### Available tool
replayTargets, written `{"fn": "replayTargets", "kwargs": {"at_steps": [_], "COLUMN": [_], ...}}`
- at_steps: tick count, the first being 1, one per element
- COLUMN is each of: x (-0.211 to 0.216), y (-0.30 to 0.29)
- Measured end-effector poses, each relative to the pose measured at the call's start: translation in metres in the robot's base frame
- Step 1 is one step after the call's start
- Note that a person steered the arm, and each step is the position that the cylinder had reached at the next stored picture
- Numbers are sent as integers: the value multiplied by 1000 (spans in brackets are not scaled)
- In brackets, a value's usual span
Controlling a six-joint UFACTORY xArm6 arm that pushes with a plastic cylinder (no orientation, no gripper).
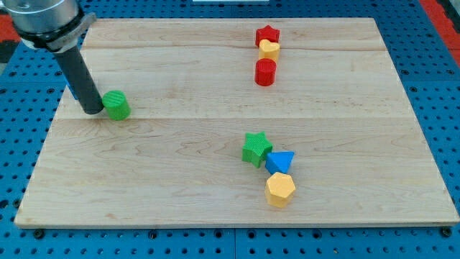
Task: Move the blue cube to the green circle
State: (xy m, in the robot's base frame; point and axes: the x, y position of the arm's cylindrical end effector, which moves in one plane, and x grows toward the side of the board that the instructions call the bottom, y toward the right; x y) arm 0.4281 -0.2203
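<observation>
**Tip beside the green cylinder at the board's upper left**

Camera view: a pale wooden board (180, 173) lies on a blue perforated table (438, 86). The arm's grey housing (44, 21) enters at the view's top left corner, and its dark rod (79, 79) slants down to the board. My tip (93, 111) rests on the wood just at the left of the green cylinder (116, 105), touching it or very nearly so. The arm carries no claw, only this rod, so nothing is being gripped.

A thin sliver of a blue block (72, 88) shows along the rod's left edge, above and left of my tip. The rod hides most of it, so I cannot make out its shape. It sits near the green cylinder, with the rod between them.

Near the view's top, right of centre, a red star (268, 34) touches a yellow block (269, 50) just below it. A red cylinder (265, 73) stands a little lower, right against the yellow block.

Lower, right of centre, three blocks form a tight cluster: a green star (256, 148), a blue triangle (279, 162) against its lower right, and a yellow hexagon (279, 189) just beneath the triangle. This cluster lies well apart from my tip
</observation>
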Motion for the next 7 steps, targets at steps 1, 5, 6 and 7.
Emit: {"fn": "replayTargets", "kwargs": {"at_steps": [1, 5, 6, 7], "x": [5, 20, 11, -37], "y": [-36, -80, -84, -84]}}
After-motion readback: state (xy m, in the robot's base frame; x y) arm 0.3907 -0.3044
